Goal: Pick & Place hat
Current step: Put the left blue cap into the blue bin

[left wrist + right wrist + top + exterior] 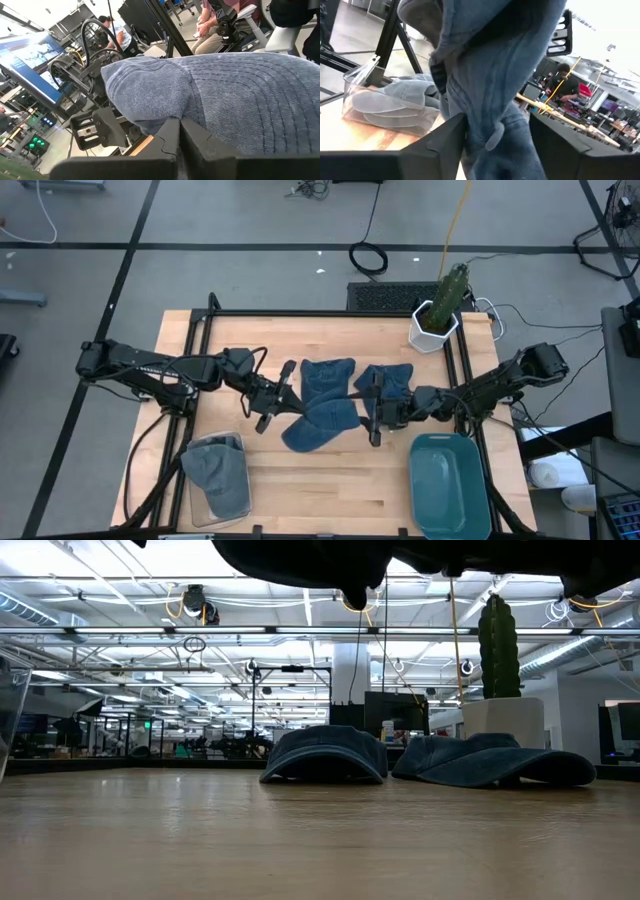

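Hanging hat point(495, 75) between right tool point(497, 137) fingers

Both arms are black, built of jointed segments. The left arm point(150, 368) carries thin cables. The fingers point(200, 142) are dark, flat and angular.

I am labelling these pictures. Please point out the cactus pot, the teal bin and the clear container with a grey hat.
cactus pot point(432, 330), high view, its white front wall.
teal bin point(448, 485), high view, its bare floor.
clear container point(196, 498), high view, its left rim.
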Robot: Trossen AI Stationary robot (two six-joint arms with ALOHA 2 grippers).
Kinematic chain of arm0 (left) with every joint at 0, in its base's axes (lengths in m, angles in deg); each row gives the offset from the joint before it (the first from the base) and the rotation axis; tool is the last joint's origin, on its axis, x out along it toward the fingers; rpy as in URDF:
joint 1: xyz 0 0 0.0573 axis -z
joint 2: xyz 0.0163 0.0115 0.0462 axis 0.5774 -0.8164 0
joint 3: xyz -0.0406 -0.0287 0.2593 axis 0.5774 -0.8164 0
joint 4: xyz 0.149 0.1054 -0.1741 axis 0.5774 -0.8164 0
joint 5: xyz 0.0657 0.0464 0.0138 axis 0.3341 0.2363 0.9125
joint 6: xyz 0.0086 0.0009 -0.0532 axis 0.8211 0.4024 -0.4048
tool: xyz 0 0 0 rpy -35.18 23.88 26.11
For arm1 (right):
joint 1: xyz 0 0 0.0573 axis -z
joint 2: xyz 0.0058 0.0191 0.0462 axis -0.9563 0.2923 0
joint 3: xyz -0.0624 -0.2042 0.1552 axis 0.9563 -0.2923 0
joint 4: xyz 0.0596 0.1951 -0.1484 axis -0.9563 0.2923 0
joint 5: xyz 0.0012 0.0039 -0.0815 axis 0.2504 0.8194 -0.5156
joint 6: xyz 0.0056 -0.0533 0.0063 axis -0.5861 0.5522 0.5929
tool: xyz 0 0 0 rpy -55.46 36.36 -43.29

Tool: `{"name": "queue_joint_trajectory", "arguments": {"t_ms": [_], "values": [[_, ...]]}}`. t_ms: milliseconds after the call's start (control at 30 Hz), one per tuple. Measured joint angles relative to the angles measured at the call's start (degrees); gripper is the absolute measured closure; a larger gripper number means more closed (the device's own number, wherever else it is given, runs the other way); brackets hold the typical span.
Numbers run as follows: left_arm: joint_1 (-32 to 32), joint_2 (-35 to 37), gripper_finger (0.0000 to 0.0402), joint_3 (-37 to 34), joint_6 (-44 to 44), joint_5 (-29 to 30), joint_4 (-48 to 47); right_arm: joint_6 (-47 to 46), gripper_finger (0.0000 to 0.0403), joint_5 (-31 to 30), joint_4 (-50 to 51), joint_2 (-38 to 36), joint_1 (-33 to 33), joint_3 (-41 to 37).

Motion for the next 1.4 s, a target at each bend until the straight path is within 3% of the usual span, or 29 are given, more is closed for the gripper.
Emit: {"name": "queue_joint_trajectory", "arguments": {"t_ms": [167,367,600,800,933,1100,1233,1400], "values": [[0.0,0.0,0.0398,0.0,0.0,-1.9,0.0,2.9,0.0262,0.1,-0.2,0.0,1.0,0.0],[0.0,0.0,0.0398,0.0,0.0,-3.0,-0.2,8.9,0.0385,0.1,-3.2,0.0,2.6,0.2],[0.0,0.0,0.0392,0.0,0.0,-3.1,-2.0,17.0,0.0393,1.0,0.2,0.0,2.5,5.0],[0.0,0.0,0.0395,0.0,-0.5,-2.6,-5.8,27.0,0.0393,-7.0,1.4,-1.3,2.4,8.9],[0.0,0.0,0.0373,0.0,-6.1,-2.7,-4.6,30.1,0.0393,-12.8,5.2,-2.8,2.4,11.6],[0.1,0.0,0.0347,0.0,-11.8,-2.9,-1.0,30.3,0.0393,-16.0,8.7,-4.7,2.6,14.3],[0.1,0.0,0.0336,0.0,-11.1,-2.6,-0.6,29.3,0.0393,-15.6,12.0,-6.7,2.5,15.5],[0.1,0.0,0.0335,0.0,-8.5,-1.1,-0.7,20.6,0.0393,-14.7,30.1,-12.2,0.3,19.3]]}}
